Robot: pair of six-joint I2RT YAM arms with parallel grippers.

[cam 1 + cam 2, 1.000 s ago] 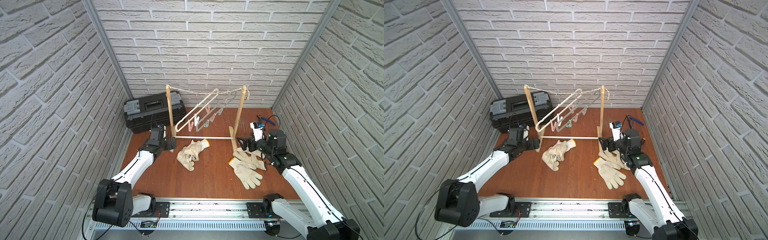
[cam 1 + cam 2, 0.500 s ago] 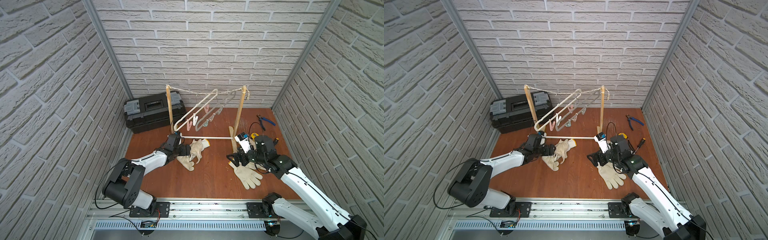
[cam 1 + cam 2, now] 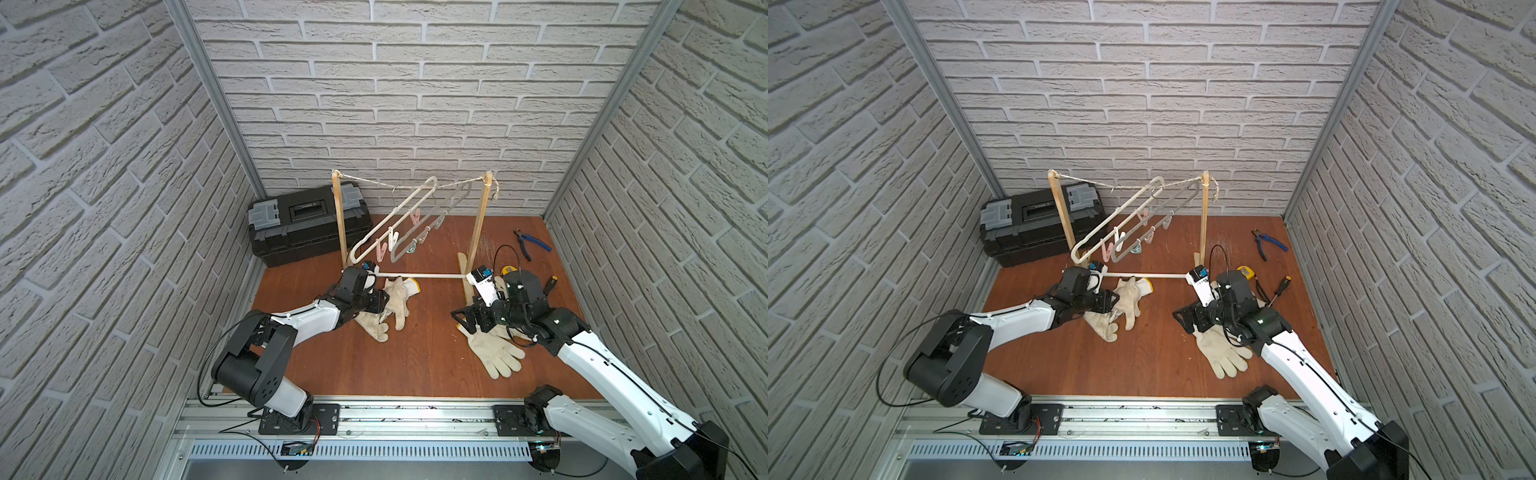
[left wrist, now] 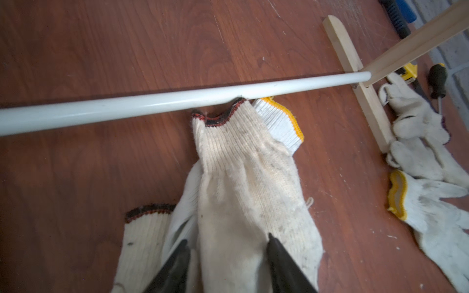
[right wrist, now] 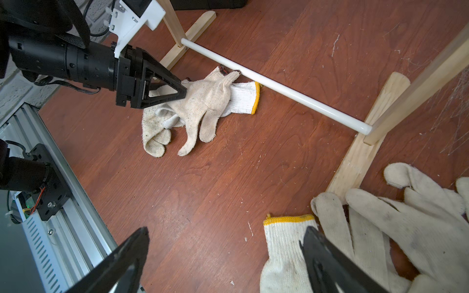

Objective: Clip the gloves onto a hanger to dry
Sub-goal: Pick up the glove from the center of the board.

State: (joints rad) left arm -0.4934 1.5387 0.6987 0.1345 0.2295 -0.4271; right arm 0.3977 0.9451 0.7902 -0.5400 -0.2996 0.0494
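One glove [image 4: 248, 190] lies, perhaps gripped, inside the left claw [image 4: 227, 238]; right claw [image 5: 225, 230] gapes.

Gloves [image 4: 253, 203] off-white, speckled grey; cuffs [image 4: 284, 126] edged yellow or red-black; floor [image 4: 127, 50] red-brown woodgrain; rod [image 4: 152, 104] white; toolbox [image 3: 307, 237] black, latches [image 3: 262, 214] grey; walls [image 3: 415, 104] pale brick pattern

White brick walls [image 3: 415, 104]; red-brown wood floor [image 3: 432, 365]; black toolbox [image 3: 307, 224] in back corner.

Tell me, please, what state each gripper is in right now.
Left gripper: jaws astride the red-cuffed glove; whether it grips cannot be told.
Right gripper: open, holding nothing.
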